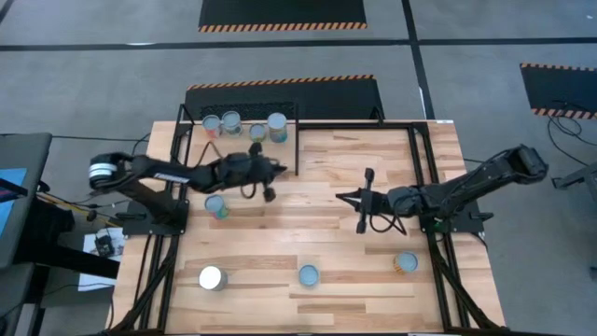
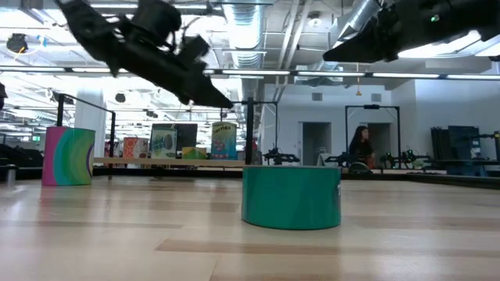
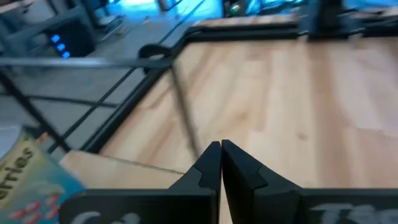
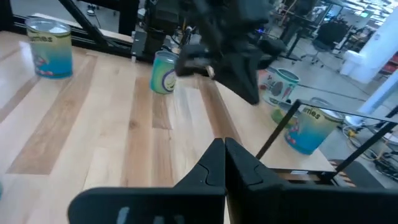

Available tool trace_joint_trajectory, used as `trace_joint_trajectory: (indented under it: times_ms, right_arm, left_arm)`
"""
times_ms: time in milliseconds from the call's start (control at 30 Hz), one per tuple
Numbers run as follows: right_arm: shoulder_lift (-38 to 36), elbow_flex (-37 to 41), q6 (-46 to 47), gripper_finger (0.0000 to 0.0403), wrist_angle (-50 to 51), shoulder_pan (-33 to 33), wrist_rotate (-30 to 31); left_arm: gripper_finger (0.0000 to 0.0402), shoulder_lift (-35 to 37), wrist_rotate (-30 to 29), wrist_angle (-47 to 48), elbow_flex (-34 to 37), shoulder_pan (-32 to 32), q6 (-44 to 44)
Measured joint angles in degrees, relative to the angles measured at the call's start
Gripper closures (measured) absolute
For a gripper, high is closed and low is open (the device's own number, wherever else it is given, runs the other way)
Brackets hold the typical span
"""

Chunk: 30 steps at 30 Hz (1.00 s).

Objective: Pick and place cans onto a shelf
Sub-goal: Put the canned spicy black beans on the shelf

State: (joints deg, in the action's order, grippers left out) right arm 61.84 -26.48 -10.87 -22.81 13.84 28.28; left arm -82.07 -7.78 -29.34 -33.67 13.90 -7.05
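The shelf (image 1: 244, 149), a small light-wood platform with a thin black frame, stands at the table's far left. Several cans stand upright on it, among them one with a pale-blue top (image 1: 277, 125). My left gripper (image 1: 281, 169) hovers shut and empty by the shelf's near right corner; its wrist view shows the shut fingertips (image 3: 221, 155) above the shelf edge. My right gripper (image 1: 342, 197) hangs shut and empty over the table's middle, pointing toward the left arm (image 4: 230, 37). Loose cans stand on the table: one (image 1: 216, 205) near the left arm, a silvery-topped one (image 1: 213, 277), one (image 1: 309, 275) and one (image 1: 406, 262) along the near side.
Black frame rails (image 1: 424, 177) run along the table's far and right sides. In the low view a teal can (image 2: 291, 197) stands close in front and a pink-and-green can (image 2: 69, 156) at the left. A person (image 2: 362, 147) is in the room behind the table.
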Motion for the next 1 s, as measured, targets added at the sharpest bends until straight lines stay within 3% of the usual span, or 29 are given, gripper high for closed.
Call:
trace_joint_trajectory:
  times_ms: [300,433,567,767,1000]
  right_arm:
    - [0.1,-2.0,4.9,0.0395,3.7,12.6,1.1]
    - [0.5,-5.1,12.2,0.0398,14.2,21.4,8.6]
    - [1.9,-10.0,24.2,0.0396,28.4,29.5,14.7]
    - [8.4,-19.6,48.0,0.0396,51.3,37.0,14.9]
    - [17.9,-28.9,78.3,0.0351,74.7,40.9,4.0]
  left_arm:
    - [0.0400,12.6,3.3,1.0,8.9,-9.2,2.5]
    - [0.0400,14.9,3.5,-0.9,12.9,-12.5,4.7]
    - [0.0400,15.1,3.2,-2.9,15.3,-15.1,6.6]
    - [0.0400,14.9,0.4,-6.5,17.2,-18.1,7.0]
    - [0.0400,14.9,-0.1,-7.4,17.2,-19.3,7.1]
